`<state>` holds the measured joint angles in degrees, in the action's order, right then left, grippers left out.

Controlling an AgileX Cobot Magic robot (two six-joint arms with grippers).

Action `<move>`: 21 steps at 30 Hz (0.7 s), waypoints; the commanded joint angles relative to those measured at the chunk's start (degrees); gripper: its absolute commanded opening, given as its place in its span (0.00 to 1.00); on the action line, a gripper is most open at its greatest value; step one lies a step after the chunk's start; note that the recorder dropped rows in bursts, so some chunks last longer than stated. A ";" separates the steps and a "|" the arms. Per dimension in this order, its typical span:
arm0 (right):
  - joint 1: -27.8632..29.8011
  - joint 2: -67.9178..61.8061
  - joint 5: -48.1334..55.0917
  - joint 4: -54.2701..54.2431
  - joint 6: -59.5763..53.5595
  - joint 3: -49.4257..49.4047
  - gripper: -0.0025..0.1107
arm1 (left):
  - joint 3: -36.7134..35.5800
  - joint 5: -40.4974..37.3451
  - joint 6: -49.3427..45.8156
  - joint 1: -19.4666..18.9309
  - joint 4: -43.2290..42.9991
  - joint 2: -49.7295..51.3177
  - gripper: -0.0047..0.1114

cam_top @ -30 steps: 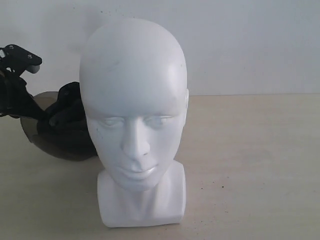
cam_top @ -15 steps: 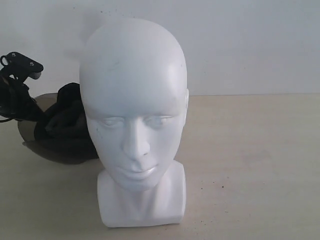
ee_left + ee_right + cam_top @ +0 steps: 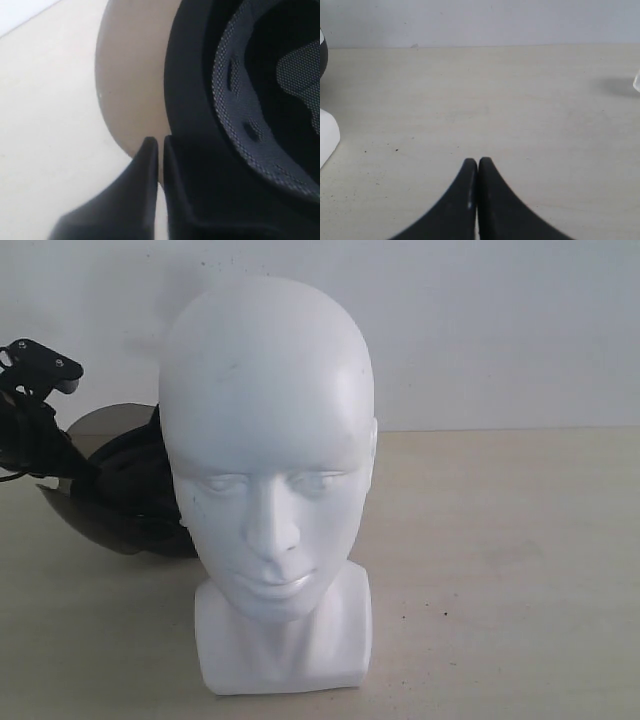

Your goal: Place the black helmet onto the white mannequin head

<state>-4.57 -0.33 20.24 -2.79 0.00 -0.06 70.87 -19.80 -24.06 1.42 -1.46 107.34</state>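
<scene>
The white mannequin head (image 3: pixel 268 470) stands upright on the beige table, facing the exterior camera. Behind it to the left is the black helmet (image 3: pixel 135 495), tilted, with its smoky visor (image 3: pixel 85 510) towards the left and partly hidden by the head. My left gripper (image 3: pixel 159 144) is shut on the visor's edge, next to the helmet's shell (image 3: pixel 200 100) and mesh lining (image 3: pixel 235 95). The left arm (image 3: pixel 35 415) shows at the far left. My right gripper (image 3: pixel 478 162) is shut and holds nothing. It hangs over bare table, with the mannequin's base (image 3: pixel 327 137) off to one side.
A pale wall (image 3: pixel 500 330) runs close behind the table. In the right wrist view a small clear object (image 3: pixel 636 82) with a shadow sits at the picture's edge. Bare table (image 3: pixel 500 560) stretches to the right of the head.
The left arm dropped a little, then held. The helmet has turned and lifted in its grip, so the visor's top edge now stands higher behind the head. The right gripper's earlier state is not shown.
</scene>
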 commanded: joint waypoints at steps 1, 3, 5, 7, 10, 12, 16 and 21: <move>0.37 0.33 -0.29 0.11 0.00 0.06 0.02 | 0.14 -2.38 0.00 -0.15 2.74 0.01 0.08; 0.37 0.33 -0.29 0.11 0.00 0.06 0.02 | 0.14 -3.25 0.00 -0.15 2.97 -0.09 0.08; 0.37 0.33 -0.29 0.11 0.00 0.06 0.02 | 0.14 -3.72 0.00 -0.15 3.13 -0.33 0.08; 0.37 0.33 -0.29 0.11 0.00 0.06 0.02 | 0.14 -4.05 0.00 -0.15 3.13 -0.59 0.08; 0.37 0.33 -0.29 0.11 0.00 0.06 0.02 | 0.14 -3.84 0.00 -0.15 3.13 -0.95 0.08; 0.37 0.33 -0.29 0.11 0.00 0.06 0.02 | 0.14 -4.02 0.00 -0.15 3.45 -1.09 0.08; 0.37 0.33 -0.29 0.11 0.00 0.06 0.02 | 0.14 -4.57 0.00 -0.15 4.63 -1.56 0.08; 0.37 0.33 -0.29 0.11 0.00 0.06 0.02 | 0.14 -4.94 0.00 -0.15 5.42 -2.94 0.08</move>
<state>-4.57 -0.33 20.24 -2.79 0.00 -0.06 70.87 -24.31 -24.06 1.42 2.93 105.75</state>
